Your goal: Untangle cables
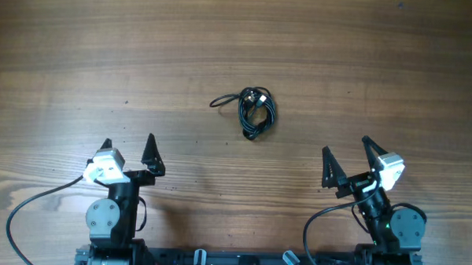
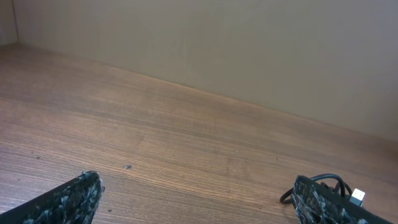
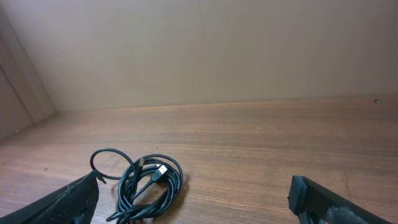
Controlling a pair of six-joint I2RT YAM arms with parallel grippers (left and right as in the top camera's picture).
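Left pincer (image 1: 128,147): spread wide, nothing in it, low at 7 o'clock of the overhead view over bare desk (image 1: 73,56). Reads as a ready pose, with jaws wide and aimed toward 12 so the wrist camera sees ahead. In its wrist view the cables (image 2: 329,179) only peek in at 4 o'clock, partly hidden behind the finger there. The thick cord (image 1: 29,208) curling off at 8 o'clock is arm wiring, not task stuff.

Cables (image 1: 255,113): one tight black coil, flat on the desk, just off centre toward 12 in the overhead view. It lies about 2 o'clock from the left pincer and 10 o'clock from the right pincer (image 1: 348,154), well apart from both. A small loop (image 1: 221,100) sticks out of the coil at 9–10 o'clock. A plug (image 3: 163,169) with a pale metal tip sits on top, mid-coil. Number of cords in the bundle: cannot tell. The coil sits between the arms, so either could reach it. My guess is the loose loop is the easy first grab, with the other pincer pinning the coil.

Right pincer: also spread, empty, at 5 o'clock of the overhead view, mirroring the left. Its wrist view shows the whole coil at 7–8 o'clock, a better look than the left gets.

Containers: none in any view, so nothing is held in anything. Task looks not started, with the coil wound and no pincer near it.
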